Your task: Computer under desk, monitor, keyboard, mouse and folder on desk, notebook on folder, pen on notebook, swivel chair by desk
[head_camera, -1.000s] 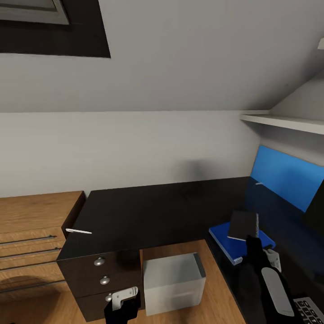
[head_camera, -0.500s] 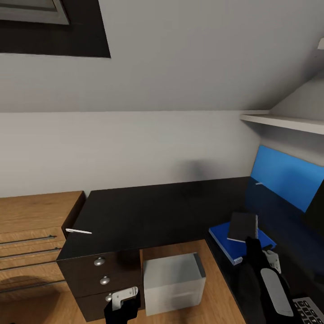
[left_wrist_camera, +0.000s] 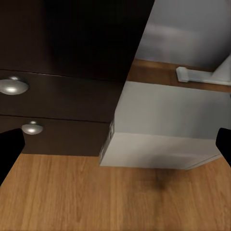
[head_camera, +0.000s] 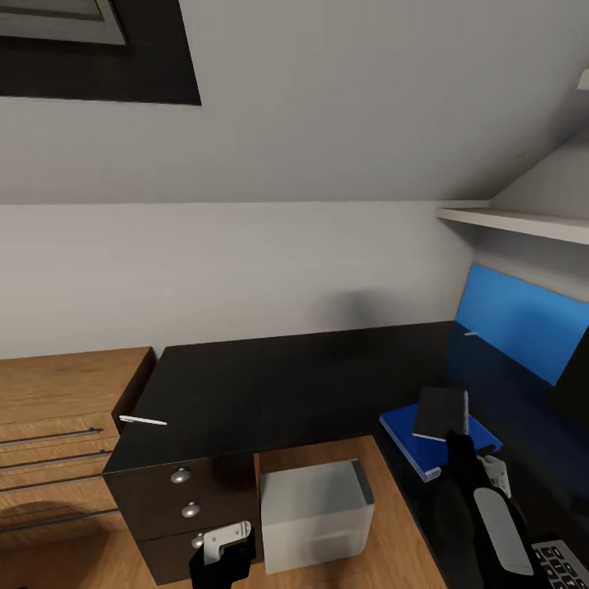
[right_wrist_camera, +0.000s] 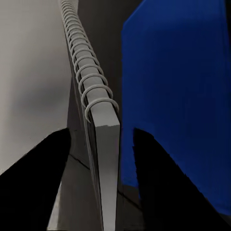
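Notebook going onto the folder

The notebook (head_camera: pixel 440 413) hangs tilted just above the blue folder (head_camera: pixel 406 438) on the desk (head_camera: pixel 278 384), pinched by the right gripper (right_wrist_camera: pixel 102 159); level it, square the edges, then let go. Left gripper (head_camera: pixel 222 550) is low by the drawers, jaws apparently spread.

notebook (head_camera: pixel 441 413) over folder (head_camera: pixel 411 439) on desk (head_camera: pixel 278 384), computer (head_camera: pixel 316 513) under desk

A pale grey wall (head_camera: pixel 245 270) meets a sloped ceiling (head_camera: pixel 343 98). A dark-framed window (head_camera: pixel 90 49) sits at the upper left, a white shelf (head_camera: pixel 515 221) at right, and a wood-plank floor (head_camera: pixel 49 393) lies below.
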### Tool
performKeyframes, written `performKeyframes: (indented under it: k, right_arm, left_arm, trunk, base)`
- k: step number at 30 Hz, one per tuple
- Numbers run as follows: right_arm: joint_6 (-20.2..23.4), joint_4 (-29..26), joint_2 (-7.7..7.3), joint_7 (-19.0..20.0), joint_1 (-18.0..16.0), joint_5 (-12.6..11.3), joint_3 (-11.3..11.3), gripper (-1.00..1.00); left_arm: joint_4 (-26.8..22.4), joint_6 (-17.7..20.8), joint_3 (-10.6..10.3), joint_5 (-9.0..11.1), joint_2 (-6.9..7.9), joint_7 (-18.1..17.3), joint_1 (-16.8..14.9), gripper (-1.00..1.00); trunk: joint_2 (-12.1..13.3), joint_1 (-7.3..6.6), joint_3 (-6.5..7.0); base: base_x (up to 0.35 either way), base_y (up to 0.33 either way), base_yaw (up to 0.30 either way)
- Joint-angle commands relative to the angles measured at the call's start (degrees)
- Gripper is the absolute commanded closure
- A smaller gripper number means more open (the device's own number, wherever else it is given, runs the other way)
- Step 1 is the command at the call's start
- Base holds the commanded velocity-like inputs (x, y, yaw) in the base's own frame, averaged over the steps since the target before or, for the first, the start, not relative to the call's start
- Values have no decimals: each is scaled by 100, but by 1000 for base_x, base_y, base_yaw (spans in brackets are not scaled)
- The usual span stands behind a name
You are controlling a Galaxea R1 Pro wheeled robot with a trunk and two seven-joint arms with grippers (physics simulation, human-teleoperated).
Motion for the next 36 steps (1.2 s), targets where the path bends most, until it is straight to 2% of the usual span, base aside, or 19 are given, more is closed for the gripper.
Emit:
performKeyframes:
  k: [1,36]
  right_arm:
    - [27,-12,6,-25,-4,-35,-14,-100]
    - [1,-73,-2,3,-4,0,-23,-100]
  left_arm:
    - [-9,-34,-28,40,5,23,-11,-100]
    - [124,-34,-30,78,-1,15,-11,-100]
  trunk:
    - [-5,0,-7]
    - [-5,0,-7]
  base:
    - [0,0,0]
    - [0,0,0]
